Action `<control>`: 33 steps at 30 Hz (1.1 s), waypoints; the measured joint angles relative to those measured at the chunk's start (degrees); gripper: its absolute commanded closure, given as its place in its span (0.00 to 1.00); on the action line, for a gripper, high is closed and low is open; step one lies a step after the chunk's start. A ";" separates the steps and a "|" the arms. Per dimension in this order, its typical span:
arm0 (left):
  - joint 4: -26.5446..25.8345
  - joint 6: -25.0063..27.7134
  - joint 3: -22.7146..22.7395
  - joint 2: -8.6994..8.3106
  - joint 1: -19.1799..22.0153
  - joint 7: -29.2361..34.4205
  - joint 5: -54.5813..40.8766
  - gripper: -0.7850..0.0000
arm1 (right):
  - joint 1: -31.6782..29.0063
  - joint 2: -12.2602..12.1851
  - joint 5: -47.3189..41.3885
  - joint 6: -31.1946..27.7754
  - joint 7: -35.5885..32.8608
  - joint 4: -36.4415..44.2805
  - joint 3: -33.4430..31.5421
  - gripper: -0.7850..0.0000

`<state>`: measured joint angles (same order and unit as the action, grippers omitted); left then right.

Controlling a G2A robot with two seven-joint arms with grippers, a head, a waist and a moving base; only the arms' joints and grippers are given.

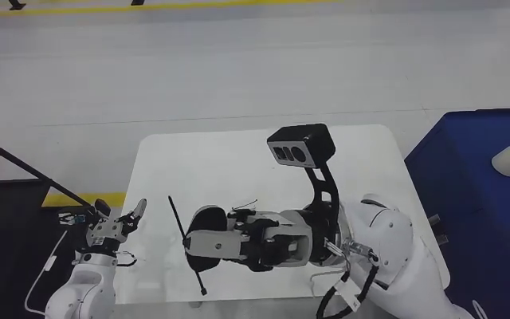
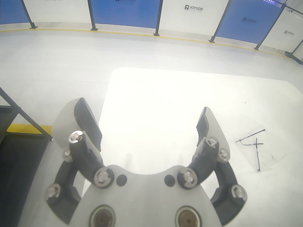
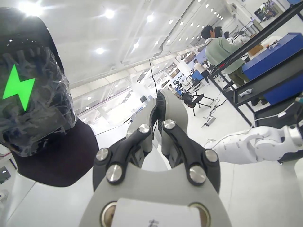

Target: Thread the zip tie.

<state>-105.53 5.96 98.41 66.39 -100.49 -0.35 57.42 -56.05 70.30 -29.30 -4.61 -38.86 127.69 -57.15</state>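
A long black zip tie (image 1: pixel 176 218) stands slanted over the white table (image 1: pixel 239 159), left of its middle. My right gripper (image 1: pixel 190 242) is shut on it partway along its length. In the right wrist view the zip tie (image 3: pixel 152 76) sticks out as a thin strip past the shut right gripper (image 3: pixel 158 95). My left gripper (image 1: pixel 121 210) hovers at the table's left edge, a short way from the zip tie. It (image 2: pixel 146 119) is open, with nothing between its ribbed fingers (image 2: pixel 87 124).
Spare zip ties (image 2: pixel 254 146) lie on a clear plastic sheet on the table, near the middle by the right arm. A black rack (image 1: pixel 24 207) stands off the left edge and a blue table (image 1: pixel 470 175) off the right.
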 measured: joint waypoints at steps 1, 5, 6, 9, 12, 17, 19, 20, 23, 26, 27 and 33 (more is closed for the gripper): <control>0.00 0.00 0.00 0.00 0.00 0.00 0.00 0.00 | -0.45 -0.06 0.25 1.27 0.27 0.93 -0.30 1.00; 0.00 0.00 0.00 0.00 0.00 0.00 0.00 0.00 | -2.07 -0.09 -3.28 5.79 2.17 3.96 -1.37 1.00; 0.00 0.00 0.00 0.00 0.00 0.00 0.00 0.00 | -2.52 -0.06 -4.58 6.81 2.62 4.35 -1.40 1.00; 0.00 0.00 0.00 0.00 0.00 0.00 0.00 0.00 | -3.45 0.00 -8.39 10.35 4.49 6.36 -2.16 1.00; 0.00 0.00 0.00 0.00 0.00 0.00 0.00 0.00 | -3.64 0.16 -13.34 12.70 6.60 7.03 -3.84 1.00; 0.00 0.00 0.00 0.00 0.00 0.00 0.00 0.00 | -3.00 0.37 -18.17 14.42 7.90 6.95 -5.86 1.00; 0.00 0.00 0.00 0.00 0.00 0.00 0.00 0.00 | -3.10 0.45 -18.75 14.42 8.04 6.95 -6.00 1.00; 0.00 0.00 0.00 0.00 0.00 0.00 0.00 0.00 | -3.15 0.47 -18.95 14.38 8.04 6.95 -6.03 1.00; 0.00 0.00 0.00 0.00 0.00 0.00 0.00 0.00 | -3.22 0.55 -19.39 14.34 7.70 6.95 -6.06 1.00; 0.00 0.00 0.00 0.00 0.00 0.00 0.00 0.00 | -3.46 0.65 -19.97 13.97 6.84 6.95 -5.62 1.00; 0.00 0.00 0.00 0.00 0.00 0.00 0.00 0.00 | -3.51 0.71 -20.12 13.37 6.21 6.95 -5.31 1.00; 0.00 0.00 0.00 0.00 0.00 0.00 0.00 0.00 | -1.86 1.32 -9.54 -3.51 -0.02 6.79 -4.16 1.00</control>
<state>-105.53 5.96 98.41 66.39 -100.49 -0.35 57.42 -57.91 71.62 -38.84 -8.12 -38.88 134.48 -61.31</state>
